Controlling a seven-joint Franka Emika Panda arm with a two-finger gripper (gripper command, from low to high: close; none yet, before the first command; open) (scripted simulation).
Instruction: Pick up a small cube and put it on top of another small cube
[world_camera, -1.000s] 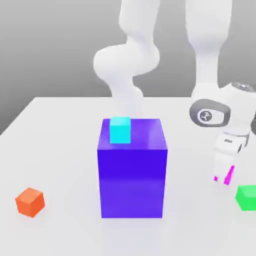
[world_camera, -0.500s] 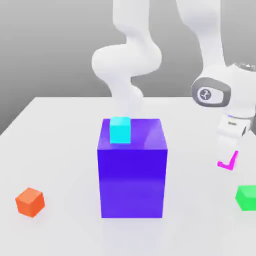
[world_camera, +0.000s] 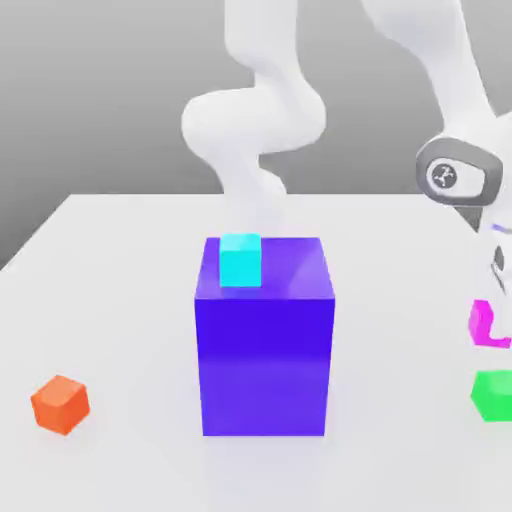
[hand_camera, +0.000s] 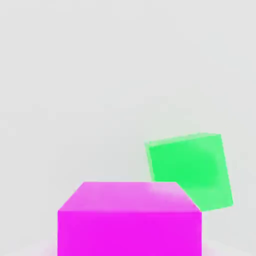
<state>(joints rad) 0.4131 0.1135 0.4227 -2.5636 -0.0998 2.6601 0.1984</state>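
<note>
The small magenta-pink cube (world_camera: 485, 325) hangs in the air at the exterior view's right edge, just above the small green cube (world_camera: 492, 394) that rests on the table. My gripper (world_camera: 493, 312) is shut on the pink cube, and its hand is partly cut off by the picture's edge. In the hand view the pink cube (hand_camera: 129, 218) sits close to the camera, with the green cube (hand_camera: 191, 168) on the table beyond it and a little to one side.
A big purple-blue block (world_camera: 264, 340) stands mid-table with a small cyan cube (world_camera: 240, 260) on its top. A small orange cube (world_camera: 60, 404) lies at the exterior view's front left. The white table (world_camera: 120, 300) runs open around them.
The gripper has risen and moved towards the exterior view's right, carrying the pink cube up off the table to a spot over the green cube.
</note>
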